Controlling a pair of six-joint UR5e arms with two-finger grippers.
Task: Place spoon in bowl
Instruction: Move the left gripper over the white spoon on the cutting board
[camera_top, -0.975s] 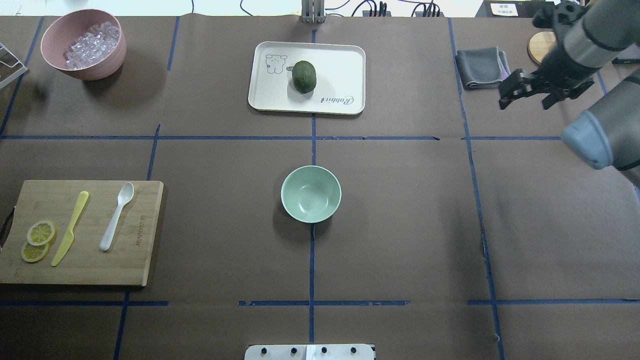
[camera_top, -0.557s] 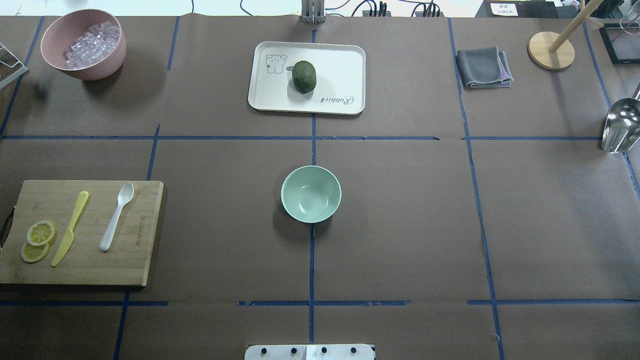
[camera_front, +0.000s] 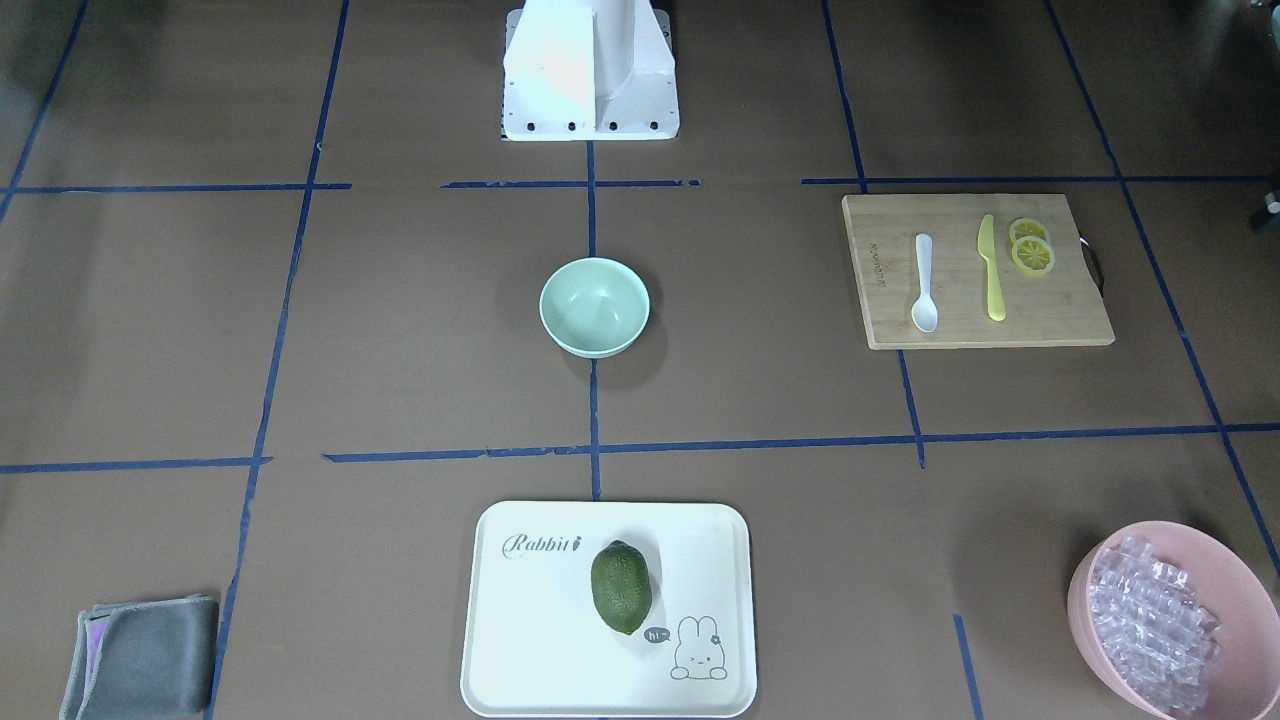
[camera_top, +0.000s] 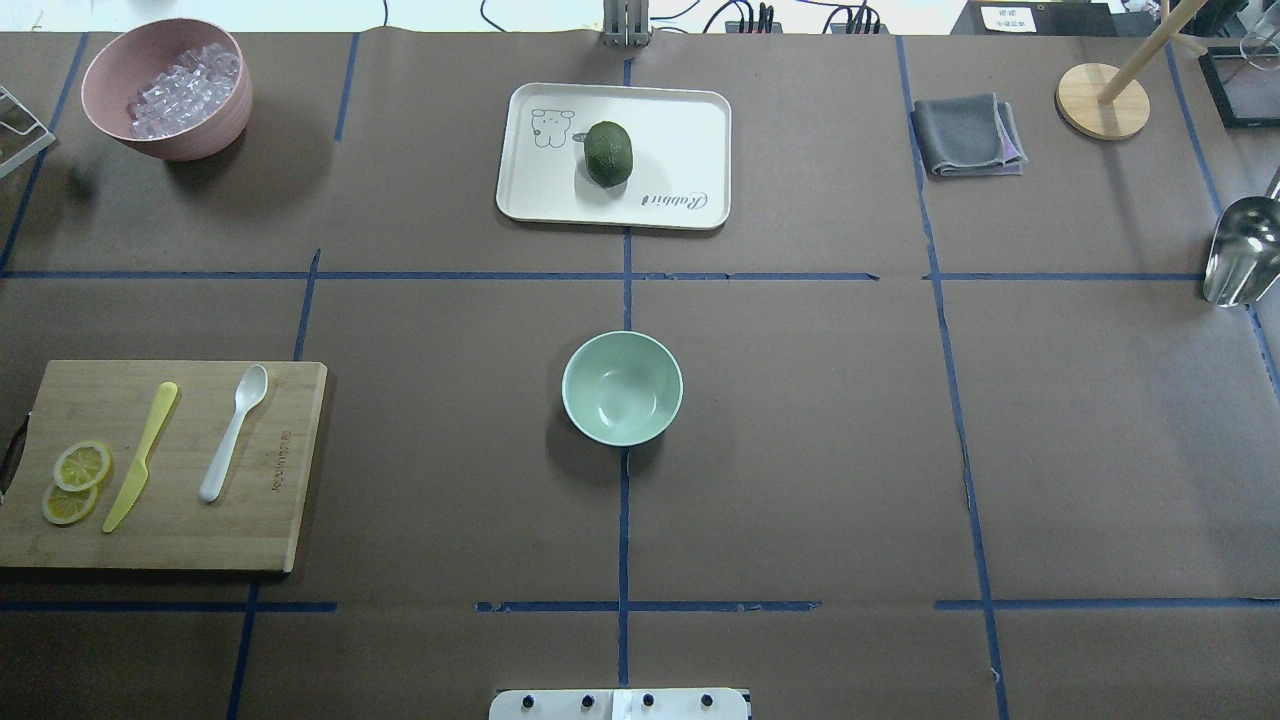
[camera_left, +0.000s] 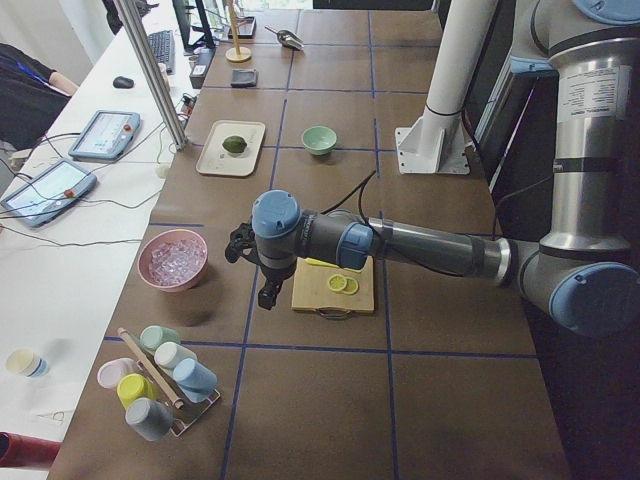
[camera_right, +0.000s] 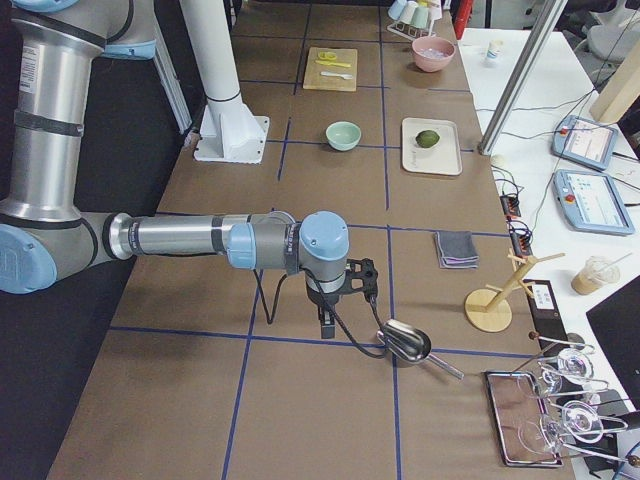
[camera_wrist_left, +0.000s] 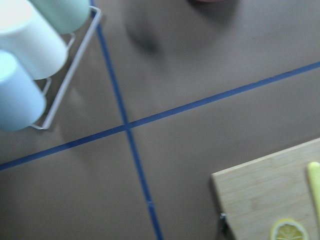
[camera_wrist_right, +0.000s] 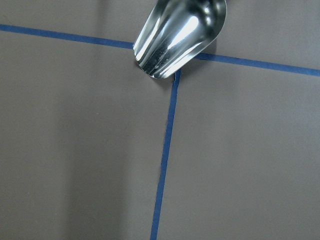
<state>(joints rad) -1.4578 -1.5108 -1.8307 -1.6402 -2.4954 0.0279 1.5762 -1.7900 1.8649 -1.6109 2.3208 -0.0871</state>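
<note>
Change: right arm (camera_right: 180, 237) gone from overhead view; spoon (camera_top: 232, 433), bowl (camera_top: 622, 388) unmoved
Spoon: flat on cutting board (camera_top: 290, 500), table (camera_top: 800, 450) left, beside knife (camera_top: 140, 457)
Bowl: table centre, empty
End effectors: left end effector (camera_left: 266, 292), right end effector (camera_right: 327, 322), opening cannot be told
Method: pinch handle across its width, clear of knife

Even bright light, blurry wrist views

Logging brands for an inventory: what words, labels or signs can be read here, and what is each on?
"Rabbit", in script, on the white tray.
"hi~", in a small dark bubble by that tray's rabbit drawing.
Engraved lettering on the wooden cutting board: too small to read.
White label on the left arm: too small to read.
</note>
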